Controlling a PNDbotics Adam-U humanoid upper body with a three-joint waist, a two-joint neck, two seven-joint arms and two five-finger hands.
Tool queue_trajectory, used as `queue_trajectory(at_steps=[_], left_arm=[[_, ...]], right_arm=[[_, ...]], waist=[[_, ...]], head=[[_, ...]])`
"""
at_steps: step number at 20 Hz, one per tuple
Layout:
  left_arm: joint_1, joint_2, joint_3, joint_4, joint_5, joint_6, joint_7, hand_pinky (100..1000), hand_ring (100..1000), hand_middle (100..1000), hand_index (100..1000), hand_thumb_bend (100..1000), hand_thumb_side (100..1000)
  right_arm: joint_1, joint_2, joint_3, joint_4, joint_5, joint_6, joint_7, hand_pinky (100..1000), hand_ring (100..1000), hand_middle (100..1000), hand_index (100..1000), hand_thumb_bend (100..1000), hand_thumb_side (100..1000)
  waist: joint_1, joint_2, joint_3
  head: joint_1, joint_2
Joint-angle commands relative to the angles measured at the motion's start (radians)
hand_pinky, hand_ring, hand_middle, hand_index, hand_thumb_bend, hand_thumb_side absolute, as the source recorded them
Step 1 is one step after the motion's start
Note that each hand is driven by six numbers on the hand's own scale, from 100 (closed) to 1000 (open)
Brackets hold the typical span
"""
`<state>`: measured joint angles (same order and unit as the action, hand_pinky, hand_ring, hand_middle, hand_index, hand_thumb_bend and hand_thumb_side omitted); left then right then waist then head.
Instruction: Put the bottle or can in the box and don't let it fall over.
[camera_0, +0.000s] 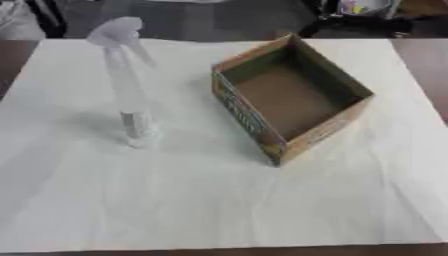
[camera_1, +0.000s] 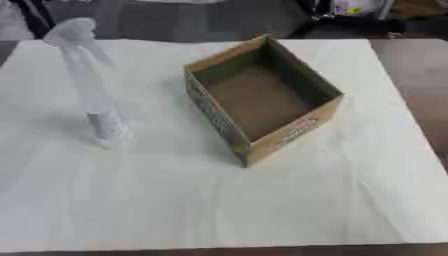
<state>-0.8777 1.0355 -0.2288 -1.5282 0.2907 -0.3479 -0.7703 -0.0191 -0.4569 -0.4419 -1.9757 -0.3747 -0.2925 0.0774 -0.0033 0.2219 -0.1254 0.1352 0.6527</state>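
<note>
A tall bottle is being left standing beside an open box.

The clear spray bottle (camera_0: 129, 90) is standing upright on the white cloth (camera_0: 219, 200), near the box's left side but not touching. Nothing is being kept inside the cardboard box (camera_0: 293, 97). No hand is being shown, so fingers cannot be told.

- Looking like a lab/test room: white sheet (camera_0: 219, 200) covering a brown table (camera_0: 429, 65)
- Grey floor (camera_0: 201, 20) showing behind, w/ dark gear (camera_1: 350, 20) sitting at far edge
</note>
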Motion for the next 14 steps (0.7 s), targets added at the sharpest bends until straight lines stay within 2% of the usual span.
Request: queue_trajectory(at_steps=[1, 6, 14], left_arm=[[-0.036, 0.0, -0.014, 0.013, -0.021, -0.148, -0.137, 722, 843, 774, 924, 100, 833], [-0.074, -0.034, -0.045, 0.04, -0.048, -0.156, -0.137, 725, 844, 775, 924, 100, 836], [-0.12, -0.083, -0.076, 0.1, -0.09, -0.175, -0.137, 726, 849, 780, 929, 100, 840]], right_arm=[[-0.01, -0.032, -0.002, -0.009, -0.006, -0.002, 0.007, 723, 1000, 917, 984, 100, 304], [-0.013, -0.031, 0.001, -0.006, -0.008, -0.002, 0.014, 723, 1000, 917, 984, 100, 308], [-0.016, -0.027, 0.003, -0.003, -0.01, 0.0, 0.022, 723, 1000, 919, 984, 100, 315]], waist=[[-0.001, -0.011, -0.004], [0.001, -0.009, -0.013], [0.005, -0.004, -0.024]], head=[[0.011, -0.026], [0.019, -0.037], [0.025, -0.038]])
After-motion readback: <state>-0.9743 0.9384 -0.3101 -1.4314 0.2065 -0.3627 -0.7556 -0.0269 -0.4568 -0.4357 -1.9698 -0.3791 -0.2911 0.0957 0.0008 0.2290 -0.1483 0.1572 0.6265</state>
